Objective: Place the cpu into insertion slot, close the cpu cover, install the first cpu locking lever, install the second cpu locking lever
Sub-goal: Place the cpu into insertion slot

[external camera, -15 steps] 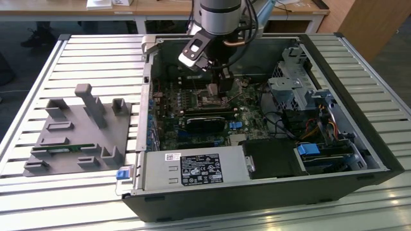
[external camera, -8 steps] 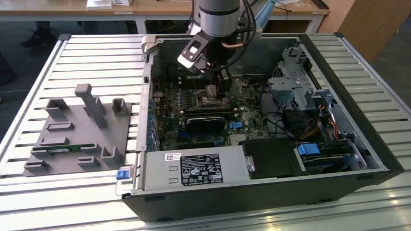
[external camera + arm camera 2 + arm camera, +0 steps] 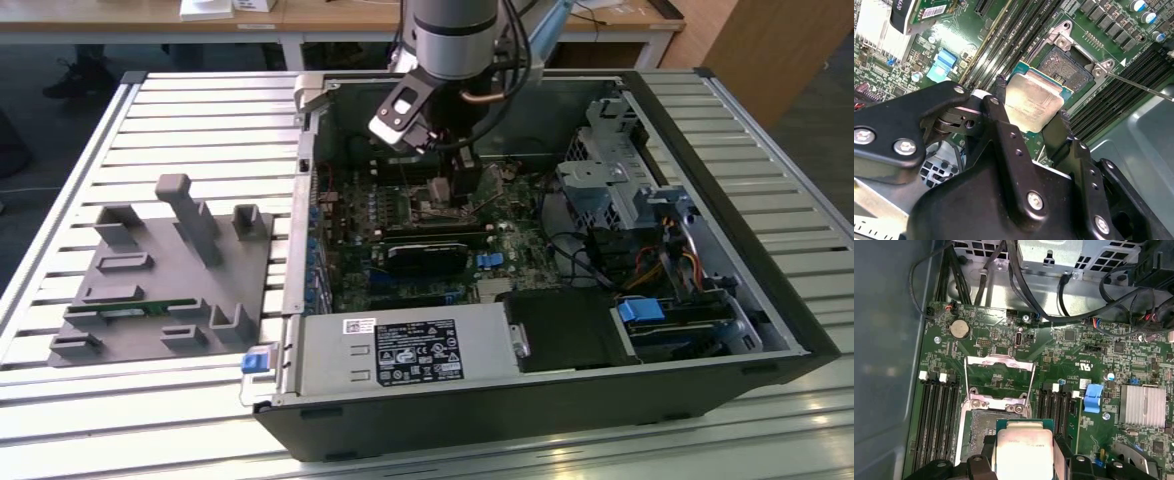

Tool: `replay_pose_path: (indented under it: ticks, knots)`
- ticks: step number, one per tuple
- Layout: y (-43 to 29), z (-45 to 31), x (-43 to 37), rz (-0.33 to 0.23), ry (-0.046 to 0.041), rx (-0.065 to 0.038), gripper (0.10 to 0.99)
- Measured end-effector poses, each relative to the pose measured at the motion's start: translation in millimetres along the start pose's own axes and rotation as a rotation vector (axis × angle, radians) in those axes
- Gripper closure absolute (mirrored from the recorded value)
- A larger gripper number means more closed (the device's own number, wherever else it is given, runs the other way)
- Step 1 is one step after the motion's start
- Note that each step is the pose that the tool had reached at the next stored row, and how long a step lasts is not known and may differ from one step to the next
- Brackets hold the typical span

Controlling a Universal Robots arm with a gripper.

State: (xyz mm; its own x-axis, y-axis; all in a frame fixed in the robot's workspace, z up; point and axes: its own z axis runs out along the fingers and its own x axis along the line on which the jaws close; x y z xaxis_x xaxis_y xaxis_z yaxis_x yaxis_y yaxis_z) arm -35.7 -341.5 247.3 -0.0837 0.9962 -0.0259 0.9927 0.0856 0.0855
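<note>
Second wrist view: fingers grip the cpu over the insertion slot.

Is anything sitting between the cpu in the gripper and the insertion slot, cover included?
Nothing visible does. The gripper is shut on the cpu, held above the board near the insertion slot. The slot's dark bed lies bare, and the cpu cover is swung open, off it.
</note>
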Motion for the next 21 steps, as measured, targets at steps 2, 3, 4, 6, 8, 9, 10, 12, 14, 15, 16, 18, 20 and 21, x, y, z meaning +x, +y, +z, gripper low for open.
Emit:
replay_pose_path:
  ticks: [2, 3, 4, 6, 8, 9, 10, 12, 14, 15, 16, 18, 20, 21]
  knots:
    - [-0.1, 1.1, 0.1, 0.000, 0.0000, 0.000, 0.549]
    - [-0.2, 1.8, 0.3, 0.000, 0.0000, 0.000, 0.549]
    - [-0.2, 2.4, 1.0, 0.000, -0.0003, 0.000, 0.549]
    - [-0.1, 4.1, 3.8, 0.002, -0.0002, 0.000, 0.549]
    - [0.0, 5.4, 7.0, 0.004, -0.0005, 0.000, 0.549]
    - [-0.1, 6.0, 8.1, 0.006, -0.0006, 0.000, 0.549]
    - [-0.5, 6.7, 8.7, 0.007, -0.0007, 0.000, 0.549]
    - [-1.7, 10.6, 9.4, 0.010, -0.0009, 0.000, 0.549]
    - [-1.8, 11.5, 9.5, 0.010, -0.0009, 0.000, 0.549]
    - [-1.9, 11.9, 9.5, 0.010, -0.0009, 0.000, 0.549]
    - [-2.0, 12.1, 9.5, 0.010, -0.0010, 0.000, 0.549]
    - [-2.0, 12.6, 9.5, 0.010, -0.0010, 0.000, 0.549]
    - [-2.0, 13.4, 9.6, 0.010, -0.0007, 0.000, 0.549]
    - [-2.1, 13.7, 9.7, 0.010, -0.0009, 0.000, 0.549]
